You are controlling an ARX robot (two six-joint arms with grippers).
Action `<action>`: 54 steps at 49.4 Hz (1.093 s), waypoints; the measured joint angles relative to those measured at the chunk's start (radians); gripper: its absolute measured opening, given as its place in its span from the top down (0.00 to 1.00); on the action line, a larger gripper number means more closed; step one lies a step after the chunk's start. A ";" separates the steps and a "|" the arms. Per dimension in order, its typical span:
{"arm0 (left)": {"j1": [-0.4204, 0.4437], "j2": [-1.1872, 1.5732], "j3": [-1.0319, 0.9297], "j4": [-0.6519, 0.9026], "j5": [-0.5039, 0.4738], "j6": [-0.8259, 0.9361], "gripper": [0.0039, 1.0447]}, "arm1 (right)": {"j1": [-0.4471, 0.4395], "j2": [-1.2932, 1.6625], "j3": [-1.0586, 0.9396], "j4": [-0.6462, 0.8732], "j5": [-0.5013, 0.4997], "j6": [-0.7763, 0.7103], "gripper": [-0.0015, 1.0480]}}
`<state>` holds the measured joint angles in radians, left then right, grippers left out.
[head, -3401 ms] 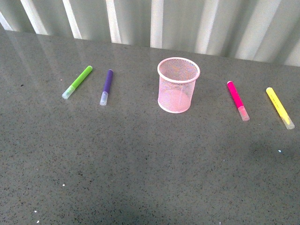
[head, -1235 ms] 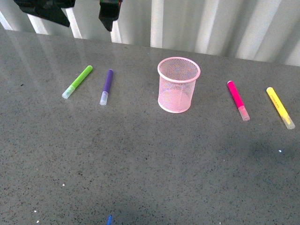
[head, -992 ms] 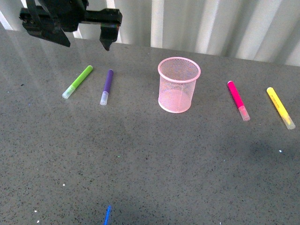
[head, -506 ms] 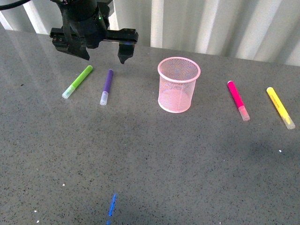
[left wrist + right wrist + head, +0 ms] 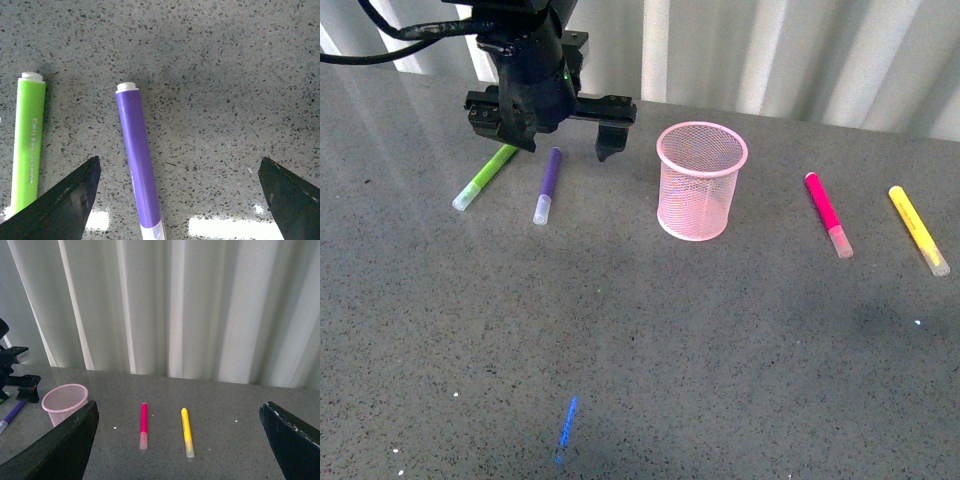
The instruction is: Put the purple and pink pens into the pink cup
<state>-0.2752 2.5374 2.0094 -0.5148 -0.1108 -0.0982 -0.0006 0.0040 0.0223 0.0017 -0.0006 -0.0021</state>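
Observation:
The purple pen (image 5: 548,185) lies on the grey table, left of the pink cup (image 5: 700,185). My left gripper (image 5: 560,148) is open, low over the pen's far end. In the left wrist view the purple pen (image 5: 137,170) lies between the open fingers, nearer one finger, and the gripper (image 5: 177,170) touches nothing. The pink pen (image 5: 825,210) lies right of the cup. My right gripper (image 5: 179,410) is open and empty, raised well back from the table. It is out of the front view. Its view shows the pink pen (image 5: 144,422) and the cup (image 5: 64,400).
A lime green pen (image 5: 485,175) lies just left of the purple one and also shows in the left wrist view (image 5: 27,145). A yellow pen (image 5: 917,228) lies right of the pink pen. A white curtain (image 5: 770,50) hangs behind the table. A blue light streak (image 5: 567,425) marks the near table.
My left arm came into the front view from the top left and moved down and right, over the purple pen's far end. Pens and cup have not moved.

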 joint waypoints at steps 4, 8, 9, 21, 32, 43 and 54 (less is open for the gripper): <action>-0.007 0.017 0.010 0.003 -0.002 0.000 0.06 | 0.000 0.000 0.000 0.000 0.000 0.000 0.07; -0.010 0.027 0.013 0.006 -0.002 0.000 0.06 | 0.000 0.000 0.000 0.000 0.000 0.000 0.07; -0.011 0.030 0.014 0.008 -0.002 0.000 0.06 | 0.000 0.000 0.000 0.000 0.000 0.000 0.07; -0.016 0.066 0.047 0.008 -0.003 0.004 0.06 | 0.000 0.000 0.000 0.000 0.000 0.000 0.07; -0.014 0.088 0.056 0.015 -0.014 0.015 0.22 | 0.000 0.000 0.000 0.000 0.000 0.000 0.07; -0.013 0.087 0.016 0.061 -0.009 0.015 0.63 | 0.000 0.000 0.000 0.000 0.000 0.000 0.07; -0.016 0.072 -0.022 0.101 -0.010 0.016 0.88 | 0.000 0.000 0.000 0.000 0.000 0.000 0.07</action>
<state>-0.2916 2.6091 1.9873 -0.4141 -0.1211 -0.0822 -0.0006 0.0040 0.0223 0.0017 -0.0006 -0.0021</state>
